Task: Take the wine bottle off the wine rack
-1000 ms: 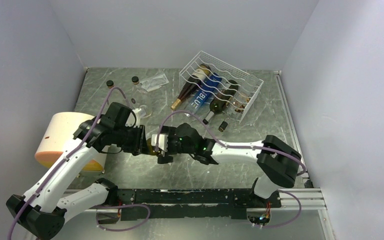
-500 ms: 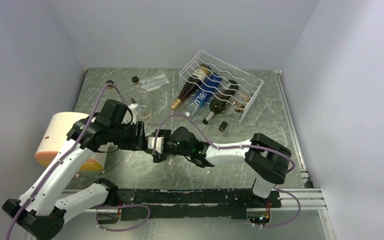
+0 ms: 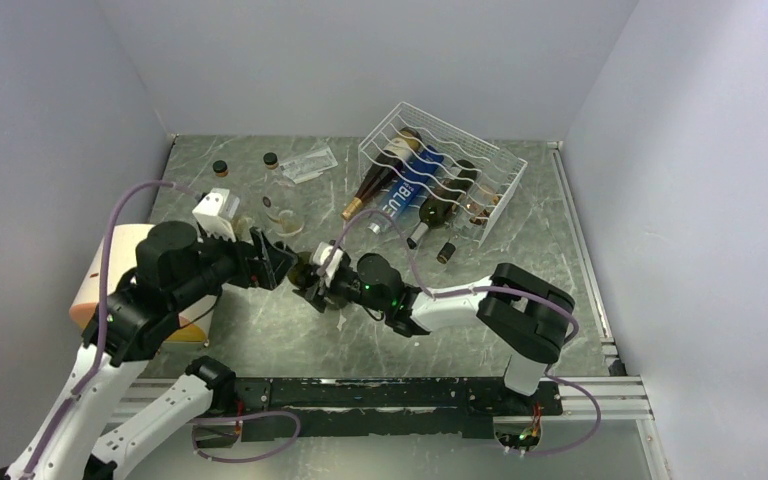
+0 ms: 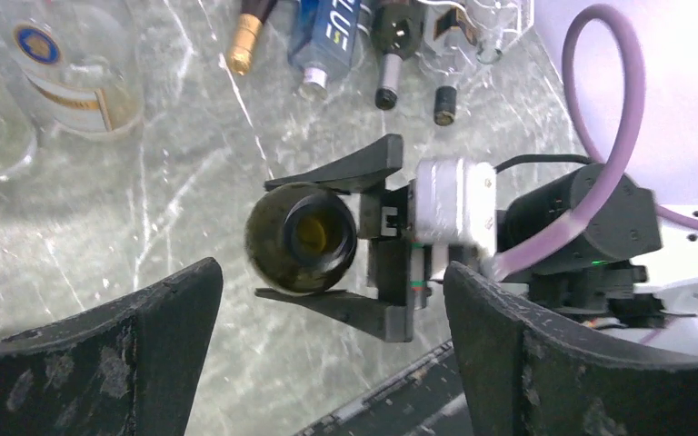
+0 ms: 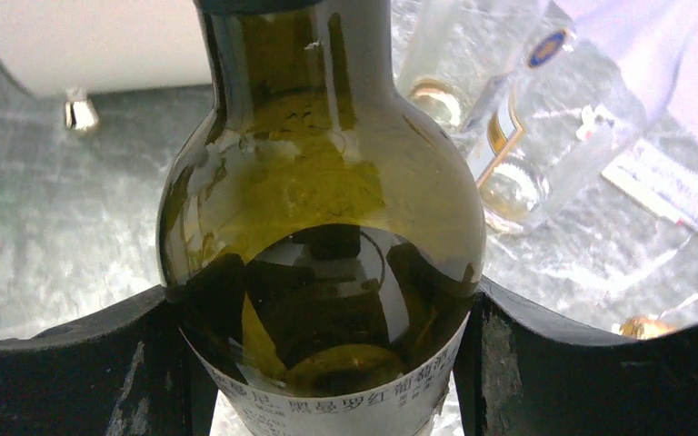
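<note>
The right gripper [image 4: 332, 238] has its jaws clamped on a dark green wine bottle [image 5: 323, 182], one jaw on each side of the labelled body. A second ago these jaws stood wide beside the bottle while the left jaws were shut on it. Now the left gripper [image 3: 275, 262] has its jaws spread wide apart and no longer touches the glass. The left arm has drawn back to the left and risen. From the left wrist the bottle is seen end-on, framed between the two open jaws but apart from both.

The bottle is off the white wire wine rack [image 3: 460, 133] and well apart from it, over the middle of the bench [image 3: 520, 270], slightly farther back than before. The rack stands unmoved at the far right, with a gold-foiled bottle [image 3: 385, 170], a blue bottle [image 3: 410, 185] and another dark bottle [image 3: 440, 200] in its cradles.
</note>
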`<state>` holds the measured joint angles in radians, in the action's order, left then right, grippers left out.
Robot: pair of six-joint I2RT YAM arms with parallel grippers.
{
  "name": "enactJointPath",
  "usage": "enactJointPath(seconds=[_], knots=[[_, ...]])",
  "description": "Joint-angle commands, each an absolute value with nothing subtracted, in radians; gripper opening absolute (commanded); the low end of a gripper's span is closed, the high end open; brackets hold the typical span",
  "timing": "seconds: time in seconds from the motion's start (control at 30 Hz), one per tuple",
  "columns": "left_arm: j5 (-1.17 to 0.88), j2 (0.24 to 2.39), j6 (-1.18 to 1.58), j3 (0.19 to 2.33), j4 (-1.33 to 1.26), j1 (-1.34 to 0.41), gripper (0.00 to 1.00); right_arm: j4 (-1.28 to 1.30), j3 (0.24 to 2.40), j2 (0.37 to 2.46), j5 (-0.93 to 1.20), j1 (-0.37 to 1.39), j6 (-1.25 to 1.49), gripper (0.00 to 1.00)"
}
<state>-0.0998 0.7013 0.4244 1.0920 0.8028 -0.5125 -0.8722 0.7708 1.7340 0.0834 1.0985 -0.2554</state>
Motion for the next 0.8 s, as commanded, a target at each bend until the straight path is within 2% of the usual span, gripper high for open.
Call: enactJointPath(seconds=[0.0, 0.13, 0.3, 0.53, 0.77], knots=[[-0.008, 0.63, 0.325, 0.961, 0.547, -0.516, 0.94, -0.992, 0.808, 1.745, -0.021, 1.083, -0.008, 0.28], [-0.026, 0.625, 0.257, 0.915, 0.444, -0.516, 0.91, -0.943, 0.841, 1.752, -0.023, 1.08, 0.039, 0.28], [0.028, 0.73, 0.265, 0.94, 0.469, -0.516, 0.76, -0.921, 0.842, 1.742, -0.026, 1.081, 0.044, 0.28], [-0.033, 0.792, 0.284, 0.908, 0.378, -0.516, 0.71, -0.91, 0.839, 1.739, -0.018, 1.081, 0.046, 0.29], [-0.033, 0.889, 0.26, 0.945, 0.343, -0.516, 0.59, -0.903, 0.837, 1.729, -0.011, 1.081, 0.05, 0.36]])
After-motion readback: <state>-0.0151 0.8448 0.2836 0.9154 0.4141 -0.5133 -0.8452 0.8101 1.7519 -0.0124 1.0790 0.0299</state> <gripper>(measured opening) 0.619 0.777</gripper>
